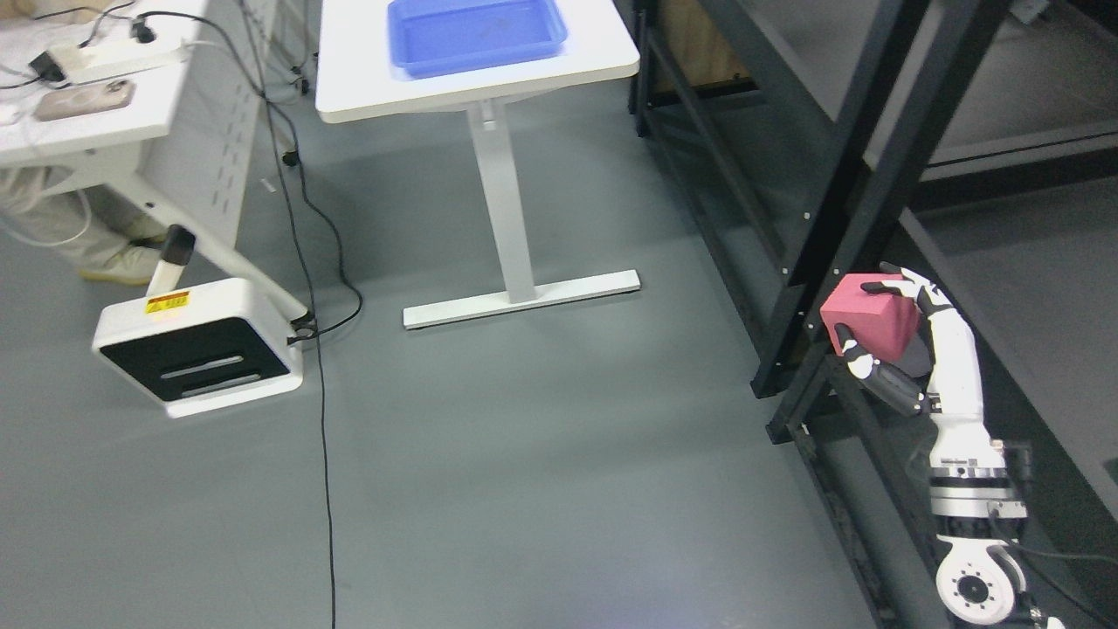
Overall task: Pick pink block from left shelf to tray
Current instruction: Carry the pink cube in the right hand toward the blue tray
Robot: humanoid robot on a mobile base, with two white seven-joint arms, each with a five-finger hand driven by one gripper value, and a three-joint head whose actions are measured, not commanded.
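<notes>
My right hand (884, 325) comes up from the lower right and is shut on a pink block (868, 316), with fingers over its top and thumb under its lower left corner. The block is held in the air beside the black shelf frame (838, 201) at the right. A blue tray (476, 35) lies on a white table (489, 87) at the top centre, far from the hand. My left arm does not show.
The white table's leg and foot (521, 297) stand on the grey floor between hand and tray. A white box unit (199, 345) and a black cable (325, 419) lie at the left. A person's legs (61, 236) show under a desk at far left.
</notes>
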